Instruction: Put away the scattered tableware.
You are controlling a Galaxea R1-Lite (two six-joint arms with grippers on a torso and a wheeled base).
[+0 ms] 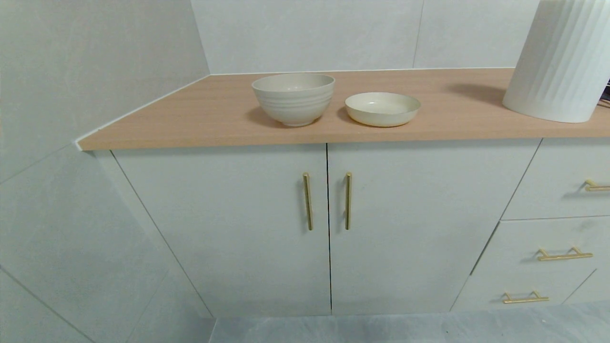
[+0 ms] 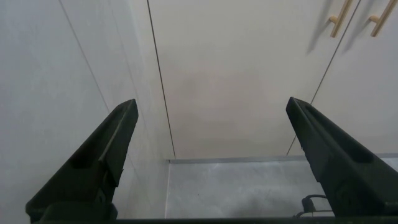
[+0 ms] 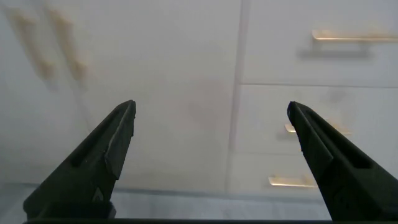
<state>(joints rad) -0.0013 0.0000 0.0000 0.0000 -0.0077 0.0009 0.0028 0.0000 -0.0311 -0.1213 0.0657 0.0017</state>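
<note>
I judge this to be the opening step: nothing is grasped, and both cabinet doors (image 1: 228, 224) under the counter (image 1: 200, 114) are closed. The deep bowl (image 1: 293, 97) and the shallow dish (image 1: 382, 108) sit side by side on the counter, close but not touching. My left gripper (image 2: 211, 109) and right gripper (image 3: 211, 109) each have fingers spread wide around nothing, low down facing the cabinet doors, well below the tableware. The next move likely calls for pulling a gold handle (image 1: 308, 201) to open storage, or lifting an arm to the bowl's rim.
</note>
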